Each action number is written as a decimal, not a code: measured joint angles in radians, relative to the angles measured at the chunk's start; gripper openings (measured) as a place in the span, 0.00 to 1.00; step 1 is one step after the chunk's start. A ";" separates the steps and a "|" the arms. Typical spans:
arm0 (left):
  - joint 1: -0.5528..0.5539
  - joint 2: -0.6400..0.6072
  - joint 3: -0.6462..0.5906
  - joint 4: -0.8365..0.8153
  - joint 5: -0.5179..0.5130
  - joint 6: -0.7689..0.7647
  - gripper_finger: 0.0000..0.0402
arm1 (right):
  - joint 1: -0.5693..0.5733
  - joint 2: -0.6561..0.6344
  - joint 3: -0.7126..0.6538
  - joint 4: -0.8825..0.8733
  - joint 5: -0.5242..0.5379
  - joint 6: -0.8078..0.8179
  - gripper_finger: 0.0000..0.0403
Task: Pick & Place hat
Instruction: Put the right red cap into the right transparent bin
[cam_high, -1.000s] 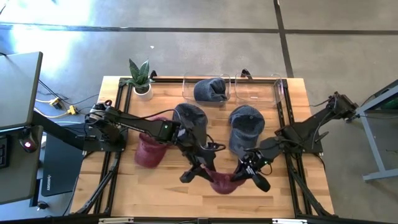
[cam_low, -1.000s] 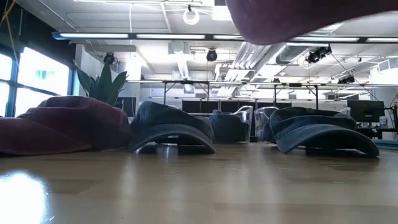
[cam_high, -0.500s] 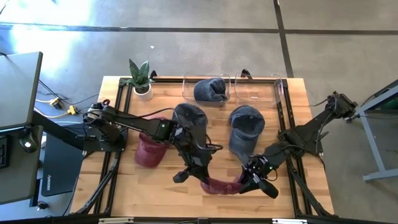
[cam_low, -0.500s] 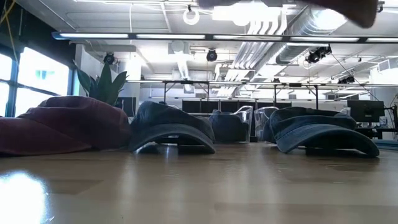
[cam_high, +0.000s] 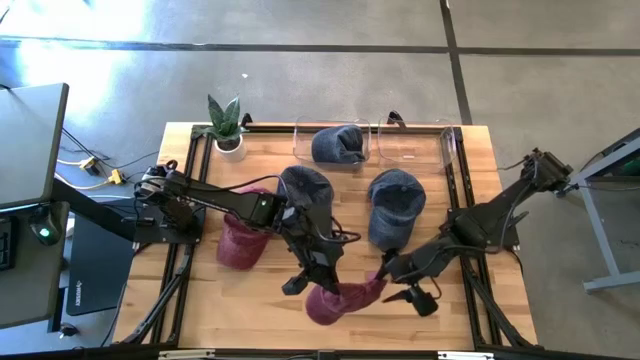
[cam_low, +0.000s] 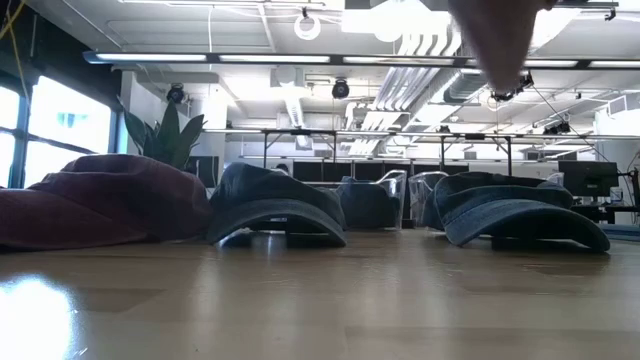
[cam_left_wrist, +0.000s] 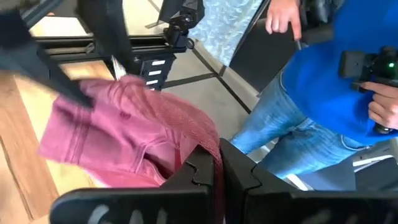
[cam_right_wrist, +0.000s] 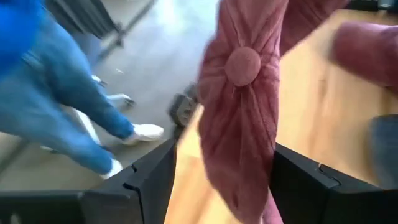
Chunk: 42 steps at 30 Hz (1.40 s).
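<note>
From above I see the wooden surface framed by black rails, with both dark arms reaching toward its near edge. Beyond that edge, my wrist cameras catch a person in a blue top and jeans standing on the floor, a dark device in one hand. On the surface lie a maroon hat at the left, just beside it a dark grey hat, and another dark grey hat to the right; a third grey one sits inside a clear bin at the far edge, next to a second clear bin. A small potted plant stands at the far left corner. The task's thing, the pink hat, hangs near the front middle of the surface, between the two arms. My left end effector is clamped shut on its edge, the fabric pinched between the dark fingers. My right end effector sits just beside the hat with its fingers spread wide on either side of the crown, not gripping it.
</note>
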 joint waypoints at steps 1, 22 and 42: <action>0.000 0.000 0.000 0.000 0.000 -0.004 0.00 | -0.002 0.010 0.000 0.001 0.005 -0.023 0.55; 0.000 0.000 0.000 -0.021 -0.081 0.003 0.00 | -0.037 0.076 0.000 0.098 -0.407 0.181 0.14; -0.006 0.000 0.000 -0.030 -0.115 0.053 0.00 | -0.094 0.076 0.000 0.245 -0.180 0.384 0.44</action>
